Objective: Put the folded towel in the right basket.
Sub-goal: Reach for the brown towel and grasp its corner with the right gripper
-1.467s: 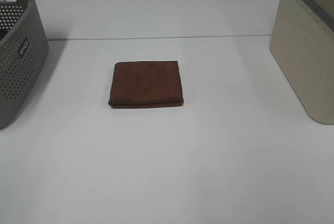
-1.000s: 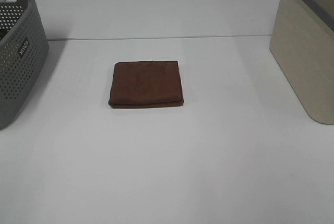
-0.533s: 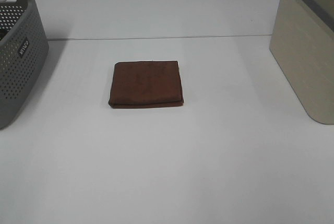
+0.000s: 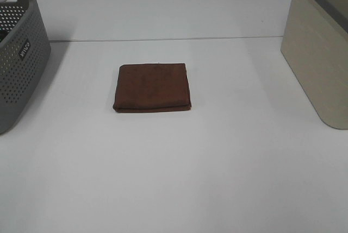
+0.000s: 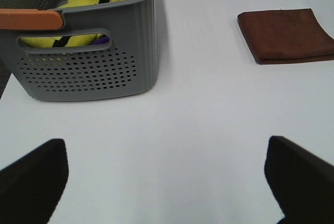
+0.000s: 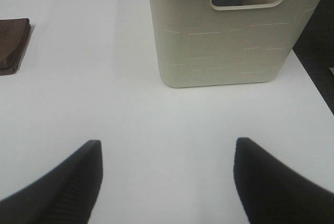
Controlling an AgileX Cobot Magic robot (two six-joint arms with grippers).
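Observation:
A brown folded towel (image 4: 153, 87) lies flat in the middle of the white table; it also shows in the left wrist view (image 5: 287, 34) and at the edge of the right wrist view (image 6: 12, 44). The right basket (image 4: 321, 48) is beige with a grey rim and stands at the table's right side; the right wrist view shows it (image 6: 232, 36) too. My left gripper (image 5: 164, 182) is open and empty over bare table, far from the towel. My right gripper (image 6: 167, 182) is open and empty, short of the beige basket. Neither gripper shows in the exterior view.
A grey perforated basket (image 4: 19, 51) stands at the table's left edge; the left wrist view shows it (image 5: 88, 51) holding yellow and blue items. The table's right edge (image 6: 313, 78) drops off just beyond the beige basket.

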